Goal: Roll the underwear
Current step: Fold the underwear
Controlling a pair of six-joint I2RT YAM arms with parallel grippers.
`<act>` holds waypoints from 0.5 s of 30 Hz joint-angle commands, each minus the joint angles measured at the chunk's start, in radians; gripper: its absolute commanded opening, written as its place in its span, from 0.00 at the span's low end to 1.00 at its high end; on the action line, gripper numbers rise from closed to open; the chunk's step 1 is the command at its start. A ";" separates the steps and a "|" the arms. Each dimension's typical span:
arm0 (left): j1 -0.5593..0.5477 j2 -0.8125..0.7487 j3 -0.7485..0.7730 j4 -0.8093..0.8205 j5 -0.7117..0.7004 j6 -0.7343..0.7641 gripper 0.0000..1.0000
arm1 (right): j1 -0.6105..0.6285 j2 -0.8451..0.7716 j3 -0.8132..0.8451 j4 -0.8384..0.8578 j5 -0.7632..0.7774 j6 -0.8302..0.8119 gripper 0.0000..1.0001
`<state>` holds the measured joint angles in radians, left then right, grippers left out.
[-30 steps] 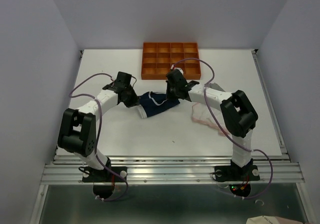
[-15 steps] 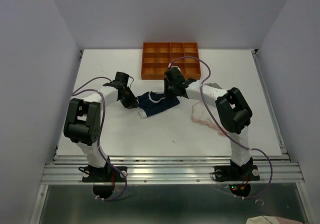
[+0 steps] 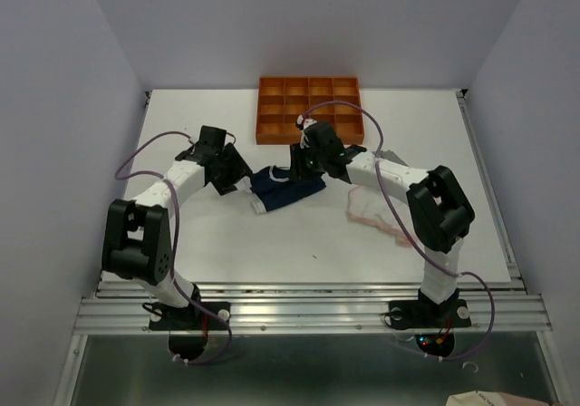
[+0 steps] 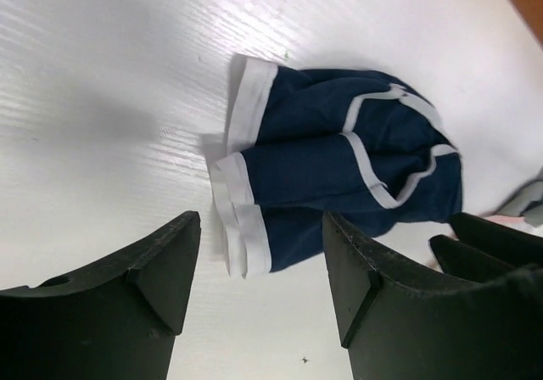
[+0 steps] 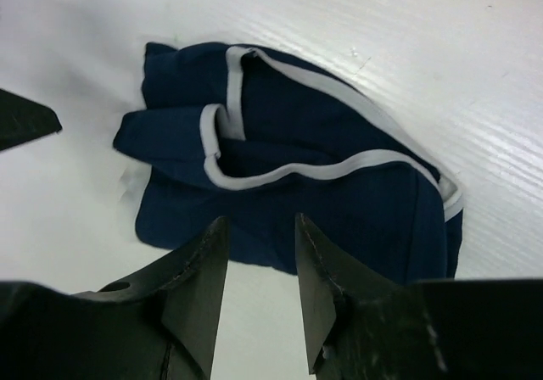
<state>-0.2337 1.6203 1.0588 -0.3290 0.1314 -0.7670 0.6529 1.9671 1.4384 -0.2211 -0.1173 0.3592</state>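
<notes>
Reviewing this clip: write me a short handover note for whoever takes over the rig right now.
Left end effector: open, empty, just short of the navy underwear.
Right end effector: open, empty, at the same garment's opposite side.
Navy underwear: lies between the two end effectors, folded into a loose bundle, not a tight roll.
Pink pair: spread out, unrolled, near the right arm.
Grey pair: only a scrap shows.
Left to do: tighten the navy roll, then roll pink and grey.
</notes>
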 commanded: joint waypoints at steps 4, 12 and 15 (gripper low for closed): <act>0.004 -0.198 -0.141 0.008 -0.033 -0.011 0.70 | 0.085 -0.113 -0.090 0.108 -0.053 -0.066 0.38; 0.004 -0.332 -0.252 0.030 -0.035 -0.025 0.75 | 0.114 -0.021 -0.007 0.127 -0.019 -0.062 0.35; 0.004 -0.358 -0.257 0.018 -0.052 -0.020 0.75 | 0.114 0.024 0.040 0.135 0.008 -0.060 0.32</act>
<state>-0.2337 1.3235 0.8036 -0.3168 0.1101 -0.7887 0.7692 1.9560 1.4048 -0.1459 -0.1535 0.3130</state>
